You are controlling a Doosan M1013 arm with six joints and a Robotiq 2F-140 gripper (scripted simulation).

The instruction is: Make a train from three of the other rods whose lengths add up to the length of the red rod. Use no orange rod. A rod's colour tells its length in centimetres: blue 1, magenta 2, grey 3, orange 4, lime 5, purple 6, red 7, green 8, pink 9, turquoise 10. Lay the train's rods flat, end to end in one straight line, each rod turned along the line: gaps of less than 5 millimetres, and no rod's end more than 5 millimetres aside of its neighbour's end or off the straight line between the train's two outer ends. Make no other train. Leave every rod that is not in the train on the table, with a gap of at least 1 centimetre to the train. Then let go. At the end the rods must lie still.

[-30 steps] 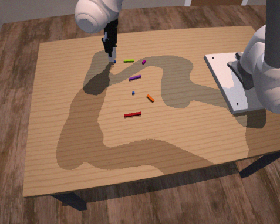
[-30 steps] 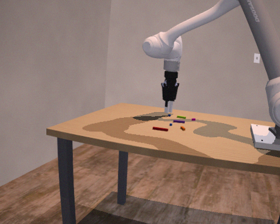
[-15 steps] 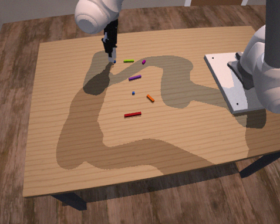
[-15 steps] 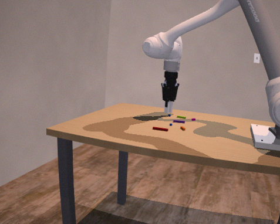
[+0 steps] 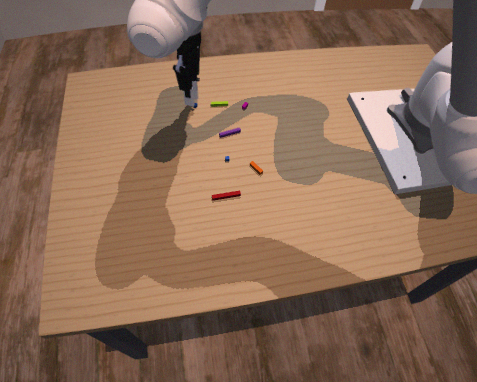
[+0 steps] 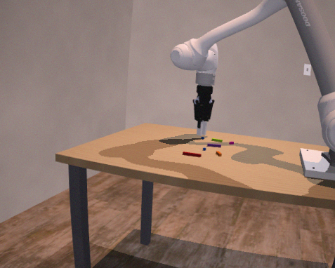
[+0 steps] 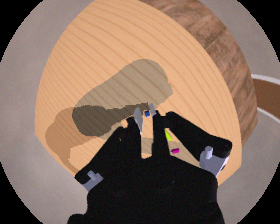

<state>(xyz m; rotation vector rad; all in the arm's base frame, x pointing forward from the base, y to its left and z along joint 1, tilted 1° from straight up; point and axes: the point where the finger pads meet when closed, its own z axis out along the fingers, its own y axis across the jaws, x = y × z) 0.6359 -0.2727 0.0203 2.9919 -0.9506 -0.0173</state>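
Wooden worktop (image 5: 334, 240) fills most of the top view, w/ big soft shadows across it. The white arm (image 6: 234, 24) comes in from the right of the exterior view, bolted to a pale base plate (image 5: 369, 107) at the right edge of the worktop.

The black tool (image 5: 191, 102) sits upper left of centre in the top view, pointing straight down, tips right at the worktop surface. Its fingers are only a little apart, not clamped on anything afaict. In the wrist view we can see bare wood through the narrow gap.

Rods, all lying flat in the middle of the top view:
- red rod (image 5: 226, 195), lowest of the bunch, on its own
- purple rod (image 5: 229, 132), above it, approx. centre of the group
- lime rod (image 5: 219, 104), top of the group, just right of the tool
- orange rod (image 5: 256, 167), angled, right of the others
- magenta rod (image 5: 244, 105), just right of the lime one, small gap between them
- loose blue rod (image 5: 227, 158), between purple and red
- another blue rod (image 5: 195, 105), right at the tool's tips. In the wrist view it shows at the far end of the finger gap. We can't tell if the fingers touch it.

No rods are lined up end to end so far.
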